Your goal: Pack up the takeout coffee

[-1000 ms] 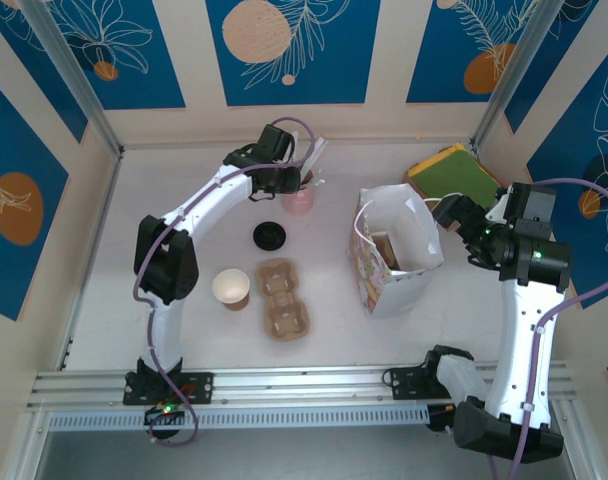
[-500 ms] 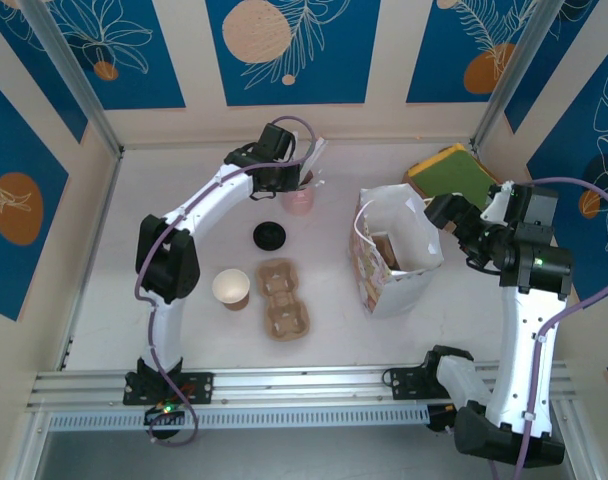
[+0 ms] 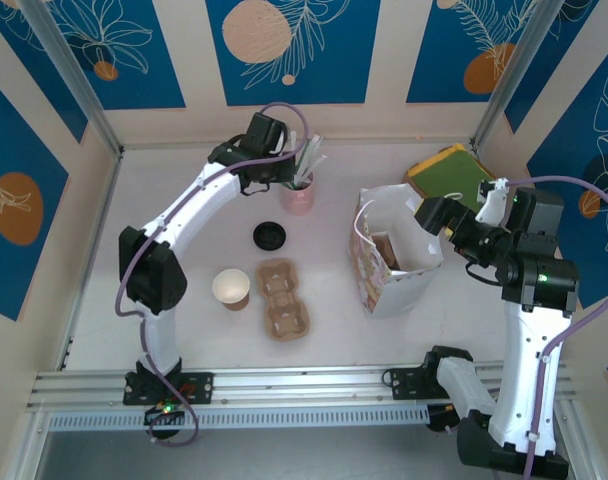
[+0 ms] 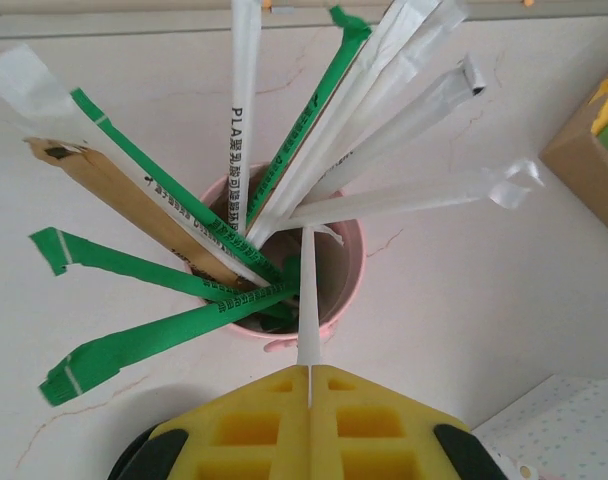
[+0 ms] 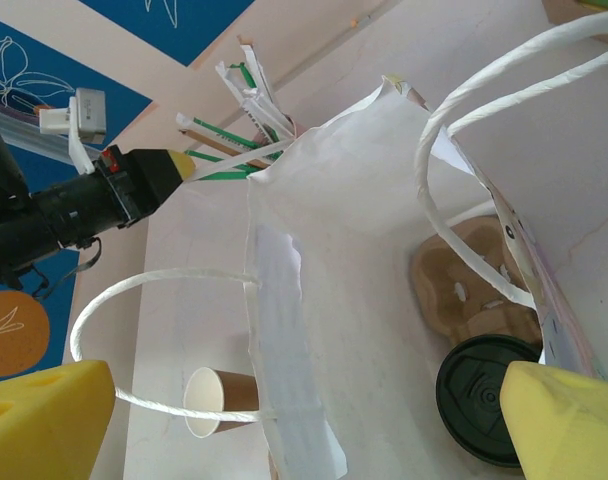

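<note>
The left arm (image 3: 199, 195) rises from its base at the near edge, bends at the elbow and reaches far across the tabletop (image 3: 199, 345) to a pink cup (image 3: 299, 197), with its wrist tipped down over the rim. Its jaws are pressed together on one thin, white paper-wrapped straw (image 4: 306, 300). The straw runs straight from the yellow pads (image 4: 274, 430) into the cup. The cup holds a fan of other wrapped straws, white, green-printed and one plain brown, all leaning outward.

The right arm (image 3: 529, 310) stands tall from its base and folds at the top, with its wrist aimed left at the mouth of a white paper bag (image 3: 414, 272). Its jaws are spread wide and grip nothing. In the wrist view one thin bag wall stands between the two yellow foam pads (image 5: 44, 420), and I cannot tell whether either pad touches it.

The bag stands upright and open, with twisted paper-cord handles and a dotted print on its sides. The takeout coffee (image 5: 481, 395) sits deep inside it. Its round, black, ribbed lid faces up and the cup body is hidden. It is just beside a piece of molded brown pulp cardboard (image 5: 464, 285).

Left of the bag a two-slot pulp tray (image 3: 283, 298) lies on the tabletop. A loose black lid (image 3: 269, 236) sits just behind the tray. A lidless brown paper cup (image 3: 231, 287), pale inside, stands just to the tray's left.
</note>
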